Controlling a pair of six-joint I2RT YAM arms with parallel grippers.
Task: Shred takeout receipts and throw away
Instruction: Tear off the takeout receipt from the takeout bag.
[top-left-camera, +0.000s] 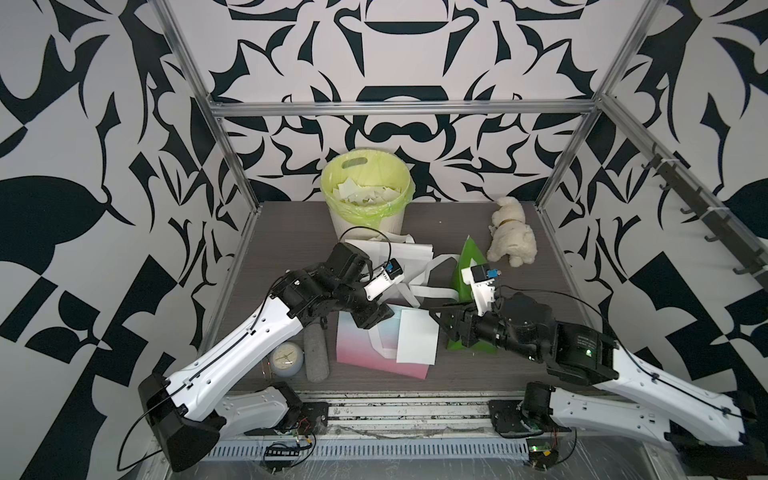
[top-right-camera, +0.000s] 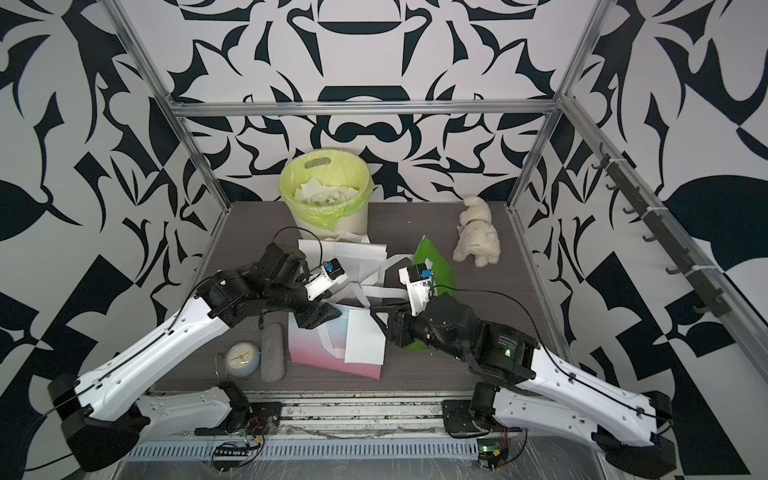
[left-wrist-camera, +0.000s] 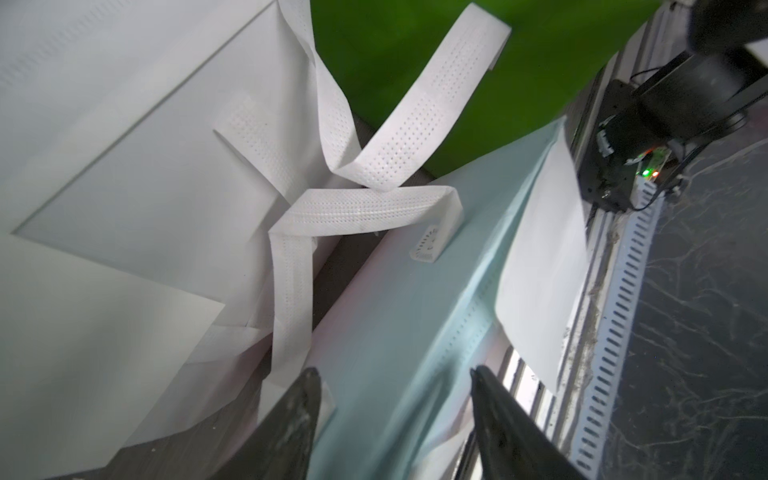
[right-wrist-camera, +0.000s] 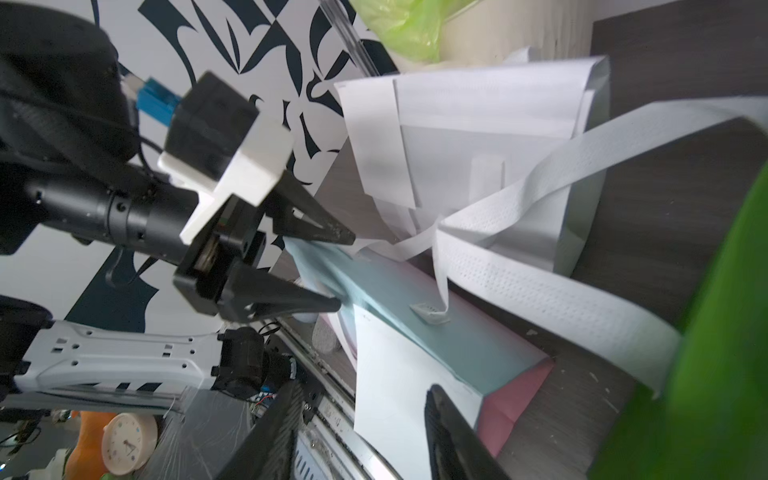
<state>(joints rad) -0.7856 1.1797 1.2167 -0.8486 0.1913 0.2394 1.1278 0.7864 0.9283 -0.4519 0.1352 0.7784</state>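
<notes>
Much seemed done: torn scraps (top-left-camera: 368, 195) lay in the bin (top-left-camera: 361, 226) at the far side. One whole receipt (top-left-camera: 417, 337) lay flat on the gift bag (top-left-camera: 357, 353), near the middle of the surface (top-left-camera: 453, 226). The left claw (right-wrist-camera: 343, 271) and the right claw (right-wrist-camera: 365, 387) stood open near it, gripping nothing; I judged that tearing and throwing remained.

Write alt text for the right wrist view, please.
A white receipt lies on a gift bag, in front of the open right gripper; the open left gripper is at the bag's blue end. A white tote bag lies beyond.
</notes>
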